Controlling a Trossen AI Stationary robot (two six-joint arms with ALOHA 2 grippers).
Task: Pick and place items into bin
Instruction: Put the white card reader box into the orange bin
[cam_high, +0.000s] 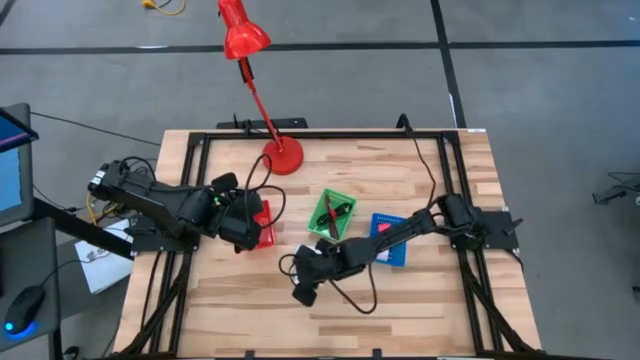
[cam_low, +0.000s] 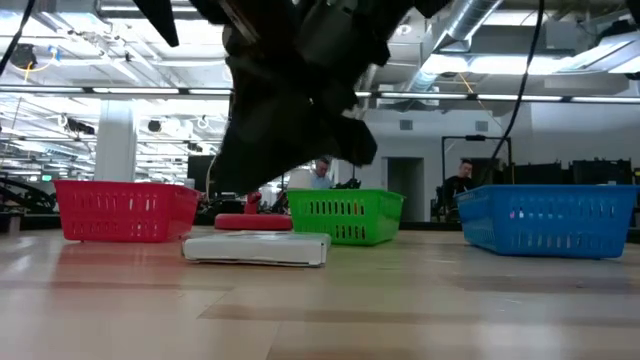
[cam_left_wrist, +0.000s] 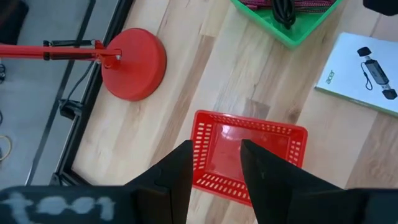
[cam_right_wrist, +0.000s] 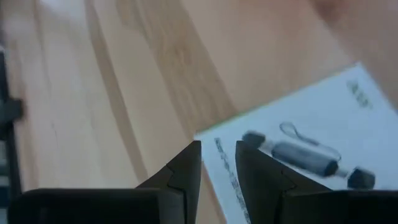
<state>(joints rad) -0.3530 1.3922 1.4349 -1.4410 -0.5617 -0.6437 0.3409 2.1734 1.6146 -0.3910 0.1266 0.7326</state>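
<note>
A thin white box (cam_low: 257, 248) with a printed black stick on it (cam_right_wrist: 311, 155) lies flat on the wooden table. My right gripper (cam_right_wrist: 217, 152) hovers open just above the box's edge, fingers slanting down, touching nothing; in the high view this gripper (cam_high: 303, 290) covers the box. My left gripper (cam_left_wrist: 216, 152) stands open over the red bin (cam_left_wrist: 249, 152), nothing between its fingers. The green bin (cam_high: 332, 215) holds a dark red strap and a black cord (cam_left_wrist: 283, 11). Something pink lies in the blue bin (cam_high: 388, 240).
The red desk lamp's round base (cam_high: 283, 157) stands at the table's far side, behind the red bin, and its arm leans out past the far edge. A black frame (cam_high: 200, 150) runs along the table's sides. Bare wood lies toward the near edge (cam_high: 330, 330).
</note>
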